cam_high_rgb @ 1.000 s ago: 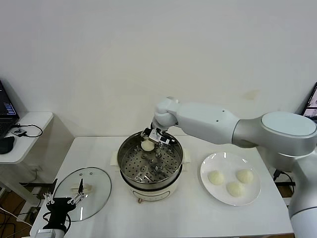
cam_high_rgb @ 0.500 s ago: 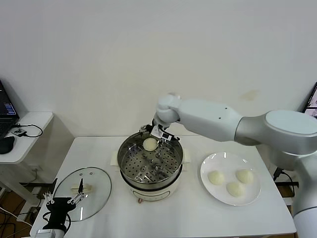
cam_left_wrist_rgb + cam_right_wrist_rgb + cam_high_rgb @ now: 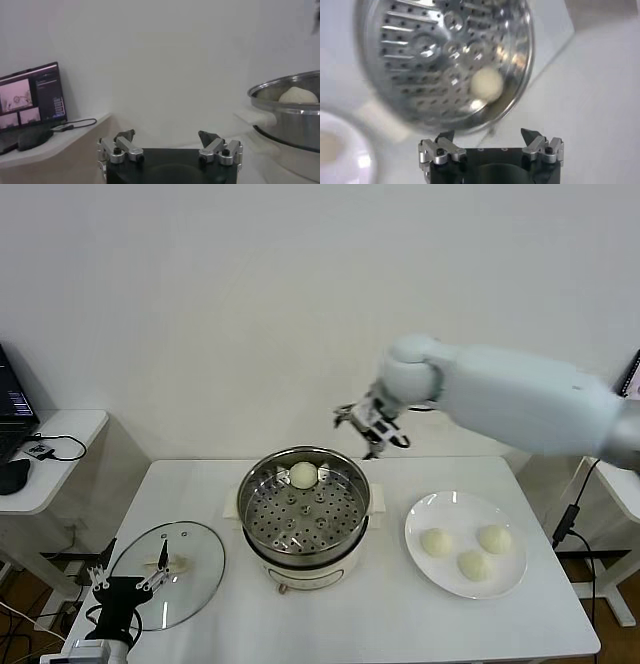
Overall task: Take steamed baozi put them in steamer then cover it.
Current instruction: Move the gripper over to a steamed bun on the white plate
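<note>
1. At the table's near left corner, the left gripper (image 3: 125,589) is held still, raised at the edge, its fingers spread apart and holding nothing; the left wrist view shows both fingertips (image 3: 125,135) standing wide of each other with bare space between.
2. Just beyond that gripper lies the cover (image 3: 168,573), flat on the white table (image 3: 400,614), its whitish handle facing up at the centre; it is off the pot and well apart from it.
3. Centre of the table holds the steamer (image 3: 303,514), its steel wall shining on the white base, with the perforated tray showing inside.
4. One steamed baozi (image 3: 303,475) rests on the tray at the far side, close against the pot's wall; the right wrist view shows the same bun (image 3: 486,84) near the rim, with nothing touching it.
5. Above and behind the pot's far right rim hangs the right gripper (image 3: 371,424), raised in the air in front of the wall, its fingers released and empty.
6. On the right side of the table stands a white plate (image 3: 425,512), carrying three more buns (image 3: 475,564) grouped near one another, apart from the steamer.
</note>
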`<state>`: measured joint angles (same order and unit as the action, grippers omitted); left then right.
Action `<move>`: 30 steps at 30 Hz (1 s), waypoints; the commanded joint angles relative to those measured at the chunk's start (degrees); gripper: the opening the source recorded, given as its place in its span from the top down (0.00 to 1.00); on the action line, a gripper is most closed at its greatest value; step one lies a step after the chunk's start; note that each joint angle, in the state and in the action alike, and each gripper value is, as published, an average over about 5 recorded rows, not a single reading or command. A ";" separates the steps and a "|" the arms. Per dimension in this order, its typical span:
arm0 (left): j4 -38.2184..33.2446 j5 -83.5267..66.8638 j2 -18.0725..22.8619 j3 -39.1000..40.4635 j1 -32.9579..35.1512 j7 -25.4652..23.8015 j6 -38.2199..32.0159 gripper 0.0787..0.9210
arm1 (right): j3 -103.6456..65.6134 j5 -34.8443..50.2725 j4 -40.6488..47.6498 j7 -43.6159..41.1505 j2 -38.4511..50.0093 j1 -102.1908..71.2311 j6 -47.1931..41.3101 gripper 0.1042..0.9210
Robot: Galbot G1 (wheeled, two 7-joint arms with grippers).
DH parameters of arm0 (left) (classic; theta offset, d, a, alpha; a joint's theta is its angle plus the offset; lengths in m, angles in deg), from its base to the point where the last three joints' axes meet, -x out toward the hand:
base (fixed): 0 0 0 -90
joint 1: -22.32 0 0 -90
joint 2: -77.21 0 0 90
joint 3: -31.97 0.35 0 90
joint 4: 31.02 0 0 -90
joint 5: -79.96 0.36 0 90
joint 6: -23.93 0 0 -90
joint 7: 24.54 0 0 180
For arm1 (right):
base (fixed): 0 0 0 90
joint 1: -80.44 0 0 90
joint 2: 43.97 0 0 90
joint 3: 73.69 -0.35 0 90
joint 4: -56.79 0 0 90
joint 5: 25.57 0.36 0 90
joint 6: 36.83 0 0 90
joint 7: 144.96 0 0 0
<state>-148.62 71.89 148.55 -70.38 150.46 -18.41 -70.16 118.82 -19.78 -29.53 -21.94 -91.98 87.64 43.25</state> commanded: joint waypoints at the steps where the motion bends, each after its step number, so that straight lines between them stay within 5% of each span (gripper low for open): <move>1: 0.28 -0.09 -0.79 -0.03 -0.23 -0.05 0.13 0.12 | 0.43 -0.27 -8.88 -1.97 18.33 -2.49 -9.81 0.12; 30: 0.54 0.09 0.16 -1.19 0.70 -0.07 0.12 0.12 | -15.73 -12.37 2.62 2.66 11.64 -36.34 -8.44 0.12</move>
<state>-148.08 71.97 148.74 -71.48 151.05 -18.47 -70.03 106.91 -30.01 -30.51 -19.86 -78.38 58.94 35.03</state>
